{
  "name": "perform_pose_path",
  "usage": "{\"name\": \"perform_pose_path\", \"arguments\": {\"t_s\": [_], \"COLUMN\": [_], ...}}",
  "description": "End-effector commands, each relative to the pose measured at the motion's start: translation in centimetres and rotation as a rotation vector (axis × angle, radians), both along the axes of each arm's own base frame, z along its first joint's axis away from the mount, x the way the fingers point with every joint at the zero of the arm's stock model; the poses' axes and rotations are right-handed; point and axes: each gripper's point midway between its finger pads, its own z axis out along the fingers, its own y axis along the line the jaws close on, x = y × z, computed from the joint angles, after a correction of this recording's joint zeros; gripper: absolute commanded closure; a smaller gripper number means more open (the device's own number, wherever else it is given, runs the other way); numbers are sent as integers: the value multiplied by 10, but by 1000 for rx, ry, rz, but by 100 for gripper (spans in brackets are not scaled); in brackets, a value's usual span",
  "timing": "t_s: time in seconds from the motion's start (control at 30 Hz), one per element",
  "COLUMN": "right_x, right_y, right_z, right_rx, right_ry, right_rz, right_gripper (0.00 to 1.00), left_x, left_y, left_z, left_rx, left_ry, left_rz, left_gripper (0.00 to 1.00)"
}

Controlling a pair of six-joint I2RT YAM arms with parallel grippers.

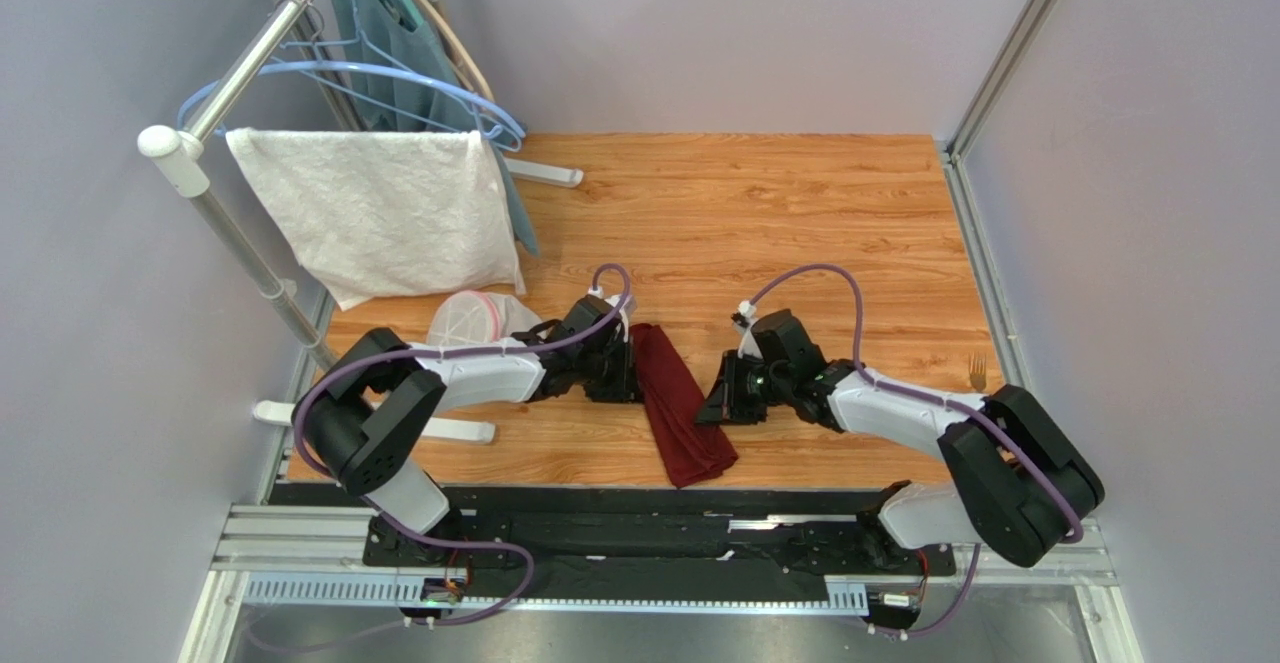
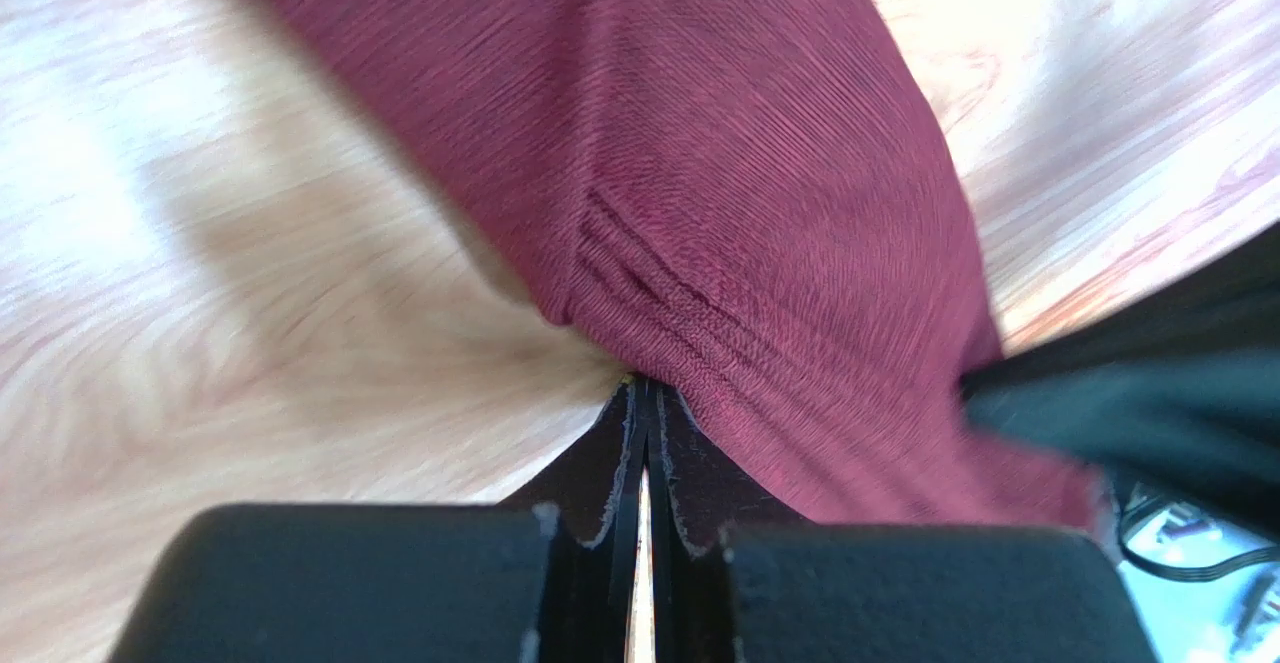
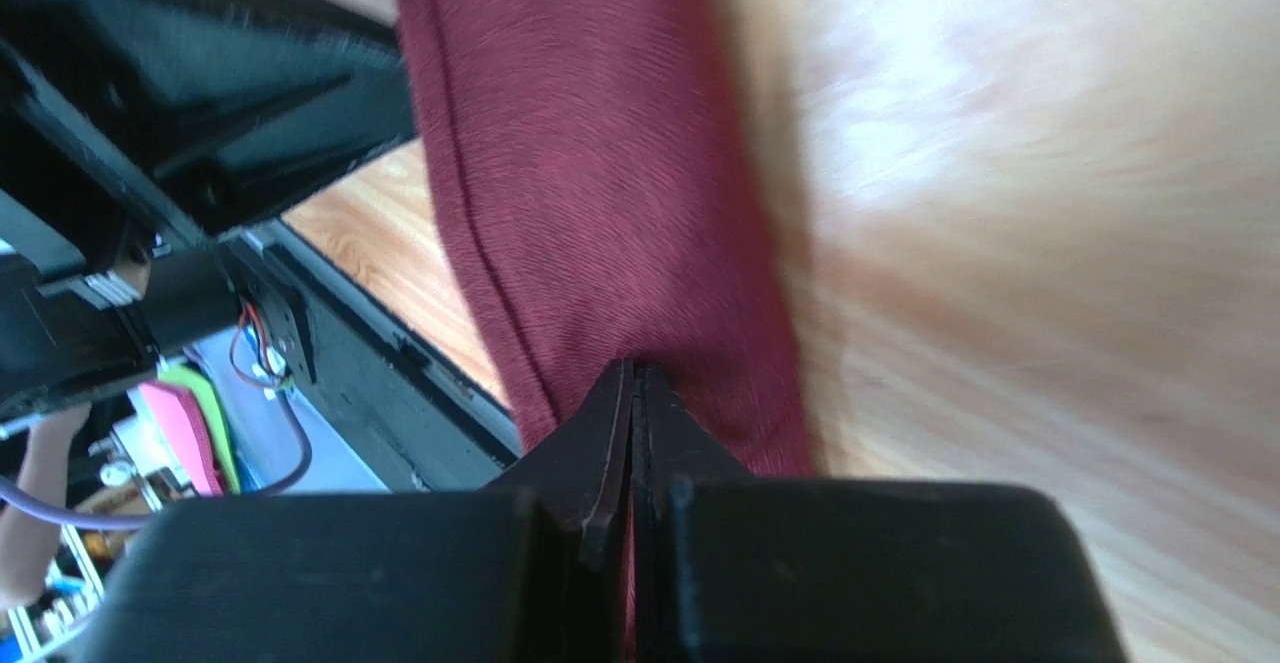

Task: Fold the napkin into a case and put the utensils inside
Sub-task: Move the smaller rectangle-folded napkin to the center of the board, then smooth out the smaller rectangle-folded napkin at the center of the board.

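— Whereabouts of the napkin?
— Centre of the wooden table, folded into a narrow maroon strip. Finely ribbed weave, running roughly 12 to 6 o'clock, slightly slanted, between both grippers.
— And the left gripper?
— Black tapered tips pressed together on a puckered fold at the strip's 9 o'clock edge.
— And the right gripper?
— Likewise clamped tight on cloth, at the 3 o'clock edge.
— Anything else?
— Fork at 3 o'clock, flat on the wood, well apart. White textured towel draped over a hanger at 10 o'clock.
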Motion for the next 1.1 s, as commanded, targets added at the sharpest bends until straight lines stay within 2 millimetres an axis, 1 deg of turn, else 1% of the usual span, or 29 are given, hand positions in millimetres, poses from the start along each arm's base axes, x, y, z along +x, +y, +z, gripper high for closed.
{"name": "perform_pose_path", "arguments": {"t_s": [0.0,0.1,0.17,0.2,0.23,0.27,0.3,0.33,0.37,0.4,0.43,0.47,0.5,0.53,0.57,0.63,0.7,0.73,0.77,0.8,0.83,0.87,0.9,0.93,0.97,1.0,1.03,1.07], "right_x": [-4,-1,3,4,4,4,4,4,5,5,4,6,9,5,5,5,4,1,2,-7,-6,-5,-20,-20,-18,-30,-33,-27], "right_y": [24,30,31,30,30,30,30,30,29,28,23,21,21,17,16,15,16,15,13,12,17,15,15,20,16,13,13,13], "right_z": [5,2,0,-2,-2,-3,-2,-1,0,2,1,2,8,6,7,14,18,19,20,18,27,28,25,33,32,29,30,32], "right_rx": [51,51,47,41,36,31,33,30,26,19,-3,-15,-10,-33,-41,-41,-42,-63,-88,-118,-124,-157,-202,-210,-261,-317,-338,-382], "right_ry": [-31,-28,-32,-32,-33,-34,-35,-34,-40,-56,-49,-61,-85,-67,-73,-87,-99,-102,-116,-108,-141,-160,-152,-176,-202,-194,-197,-216], "right_rz": [1,-20,-38,-39,-36,-33,-31,-29,-31,-27,-31,-40,-39,-39,-41,-43,-31,-12,-14,17,48,43,89,105,97,129,143,126], "right_gripper": [100,100,100,100,100,100,100,100,100,100,100,100,100,100,100,100,99,96,86,81,69,63,59,52,49,47,44,43], "left_x": [0,7,8,8,3,2,-2,-10,-11,-14,-24,-27,-32,-43,-47,-56,-59,-58,-55,-54,-55,-56,-55,-61,-64,-64,-69,-71], "left_y": [-3,-10,-12,-11,-5,-4,-1,8,10,12,14,12,10,3,-3,-14,-16,-9,-2,5,10,10,7,5,4,1,-2,-1], "left_z": [-16,-11,-7,-5,-9,-1,1,0,14,19,24,39,46,55,67,76,73,63,53,48,42,42,43,41,34,32,30,22], "left_rx": [37,39,37,40,56,45,47,69,47,43,30,-8,-36,-99,-153,-254,-270,-215,-155,-113,-83,-89,-110,-126,-117,-127,-139,-132], "left_ry": [29,14,10,9,25,9,9,22,-6,-12,10,-10,-2,24,33,57,94,105,104,105,105,104,97,124,153,159,181,211], "left_rz": [-5,-18,-27,-26,-25,-29,-30,-33,-37,-43,-69,-90,-105,-145,-142,-161,-142,-114,-97,-82,-73,-74,-84,-104,-110,-123,-140,-132], "left_gripper": [96,96,96,96,96,95,93,89,78,73,70,66,66,65,64,62,62,63,65,67,70,70,70,68,68,67,66,66]}}
